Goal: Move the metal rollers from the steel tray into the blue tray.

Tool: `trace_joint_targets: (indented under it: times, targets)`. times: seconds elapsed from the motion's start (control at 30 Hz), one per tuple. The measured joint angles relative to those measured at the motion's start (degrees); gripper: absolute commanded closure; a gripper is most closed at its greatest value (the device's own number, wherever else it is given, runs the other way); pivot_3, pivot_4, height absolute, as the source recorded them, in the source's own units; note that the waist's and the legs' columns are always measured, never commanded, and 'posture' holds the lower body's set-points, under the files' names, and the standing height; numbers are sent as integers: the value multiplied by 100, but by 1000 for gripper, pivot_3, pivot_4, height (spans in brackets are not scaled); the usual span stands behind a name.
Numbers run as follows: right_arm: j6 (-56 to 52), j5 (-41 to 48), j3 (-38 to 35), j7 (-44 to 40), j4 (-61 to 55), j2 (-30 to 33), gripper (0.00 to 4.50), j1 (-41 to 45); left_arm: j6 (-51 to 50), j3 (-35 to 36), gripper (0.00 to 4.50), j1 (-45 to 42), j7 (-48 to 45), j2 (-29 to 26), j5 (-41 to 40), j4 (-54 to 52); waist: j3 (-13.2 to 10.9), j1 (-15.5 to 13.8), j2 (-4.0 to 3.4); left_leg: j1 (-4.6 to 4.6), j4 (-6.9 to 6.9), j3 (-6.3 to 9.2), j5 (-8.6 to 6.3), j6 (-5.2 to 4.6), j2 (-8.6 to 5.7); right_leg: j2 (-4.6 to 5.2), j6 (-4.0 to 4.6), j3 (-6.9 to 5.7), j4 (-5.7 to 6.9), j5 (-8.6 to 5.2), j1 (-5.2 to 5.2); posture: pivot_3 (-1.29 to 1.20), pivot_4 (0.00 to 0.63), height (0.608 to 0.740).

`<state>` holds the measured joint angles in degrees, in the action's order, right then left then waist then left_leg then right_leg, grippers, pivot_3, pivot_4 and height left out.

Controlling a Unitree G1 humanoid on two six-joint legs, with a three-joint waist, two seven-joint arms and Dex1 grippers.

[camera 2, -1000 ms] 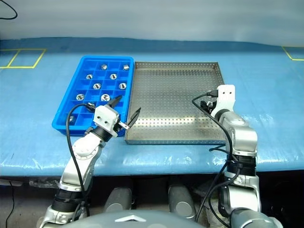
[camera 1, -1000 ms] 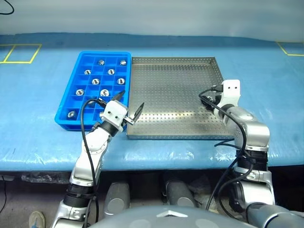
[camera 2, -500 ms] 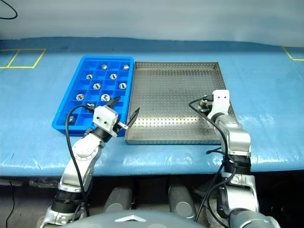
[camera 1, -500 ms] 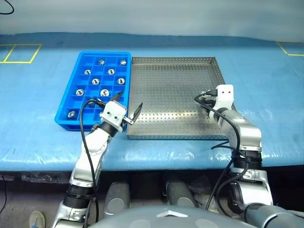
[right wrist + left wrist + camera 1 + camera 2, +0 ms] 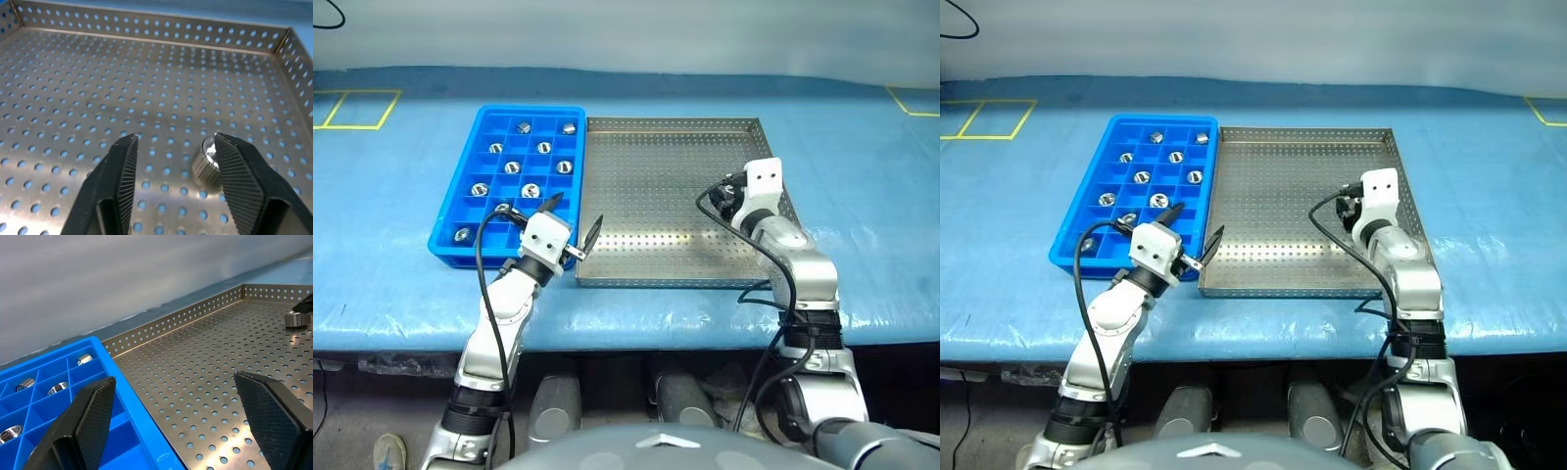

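The steel tray (image 5: 656,186) is seen on a blue-covered table (image 5: 391,264), with the blue tray (image 5: 460,201) touching its left rim. Several metal rollers (image 5: 530,191) are located in separate compartments of the blue tray, spread across its far and middle rows, with one more in a near compartment at the left corner. One roller (image 5: 206,160) remains on the perforated floor of the steel tray, toward the right side. The right gripper (image 5: 176,161) is positioned low over that part of the steel tray; its jaws are parted, and the roller is seen lying just beside the inner face of one finger (image 5: 244,181), with a clear gap to the other finger. Whether that finger touches the roller cannot be told; nothing is grasped. The left gripper (image 5: 570,217) is held over the near edge where the two trays meet, one finger above the blue tray and the other above the steel tray. Its jaws are spread wide and nothing is held between them.
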<state>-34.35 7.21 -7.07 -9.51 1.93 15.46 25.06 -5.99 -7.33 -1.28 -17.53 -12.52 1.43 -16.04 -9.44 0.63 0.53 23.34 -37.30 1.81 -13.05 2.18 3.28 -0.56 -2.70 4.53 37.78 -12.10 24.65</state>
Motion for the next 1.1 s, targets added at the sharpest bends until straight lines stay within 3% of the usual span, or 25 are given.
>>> trace_joint_targets:
  times: [0.03, 0.47, 1.1]
  targets:
    - [6, -21, 0, 62, 23, -9, 831, 73, 0, 0, 265, 9, 1, -1, 0, 0, 0, 1, 0, 0, 0, 0, 0, 0, 0, 0, -1, 0, 0, 0, 0, 129, 150, 740]
    - [-516, 15, -494, 937, 567, -303, 831, 388, -21, -76, 265, 69, 6, 62, 25, -103, 0, -8, 0, 2, 2, 0, 0, 0, 0, 1, -2, 0, 0, 1, 2, 129, 150, 740]
    - [-364, 346, -628, 573, 332, -320, 831, 32, -473, -356, 265, 433, -70, -10, 36, -562, 0, -8, -1, 4, 6, 0, 0, -1, 0, 1, 4, 0, -3, -3, 4, 140, 150, 740]
